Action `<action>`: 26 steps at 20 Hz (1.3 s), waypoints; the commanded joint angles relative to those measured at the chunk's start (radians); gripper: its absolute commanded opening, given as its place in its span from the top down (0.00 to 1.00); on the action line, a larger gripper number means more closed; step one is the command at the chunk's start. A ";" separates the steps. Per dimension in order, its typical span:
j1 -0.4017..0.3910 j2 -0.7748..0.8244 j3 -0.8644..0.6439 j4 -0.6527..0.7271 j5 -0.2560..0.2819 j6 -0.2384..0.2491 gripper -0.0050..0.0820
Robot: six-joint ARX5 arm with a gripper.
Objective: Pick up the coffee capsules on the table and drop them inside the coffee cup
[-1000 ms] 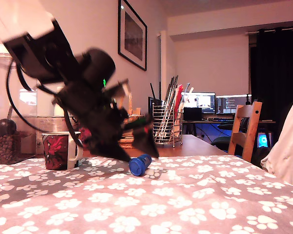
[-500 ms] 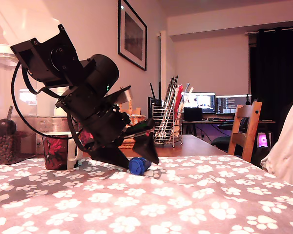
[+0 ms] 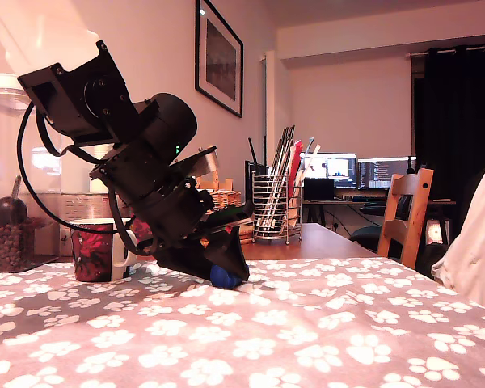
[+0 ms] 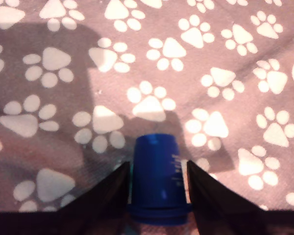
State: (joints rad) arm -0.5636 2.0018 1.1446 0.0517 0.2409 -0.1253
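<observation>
A: In the exterior view, where's the blue capsule (image 3: 223, 278)?

B: On the paw-print cloth of the tabletop (image 3: 323, 323), mostly hidden behind the tip of the end effector (image 3: 226, 271), which is tilted down onto it. The coffee cup (image 3: 94, 250) stands well off toward that view's left, upright, mouth open. I can't see a cream capsule anywhere.

A: And the wrist view?

B: Clearer. The blue capsule (image 4: 157, 176) lies on its side with the flanged rim toward the camera and the narrow end pointing away. The end effector (image 4: 157, 188) is narrowed around it, one dark finger (image 4: 108, 196) on each flank, touching or nearly so; I can't tell whether it is truly clamped.

A: How would it handle?

B: I'd judge it light, stiff and smooth, so the tapered wall could squirt forward under a squeeze. Gripping close to the flange looks safest, with moderate force.
</observation>
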 commanded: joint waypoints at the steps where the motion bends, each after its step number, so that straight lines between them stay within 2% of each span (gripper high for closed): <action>1: -0.008 0.030 0.010 0.002 0.002 0.002 0.78; 5: -0.008 0.027 0.034 0.002 0.003 0.002 0.78; 9: -0.002 -0.006 0.068 -0.014 0.036 0.002 0.78; 11: 0.001 -0.038 0.074 -0.034 0.043 0.018 0.78; 19: 0.049 -0.207 0.073 -0.191 0.032 0.062 0.78; 20: 0.056 -0.224 0.072 -0.210 0.024 0.089 0.78; 22: 0.072 -0.254 0.064 -0.217 0.011 0.108 0.78; 26: 0.122 -0.306 0.034 -0.216 0.000 0.108 0.78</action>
State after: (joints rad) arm -0.4503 1.7206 1.2114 -0.1650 0.2420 -0.0227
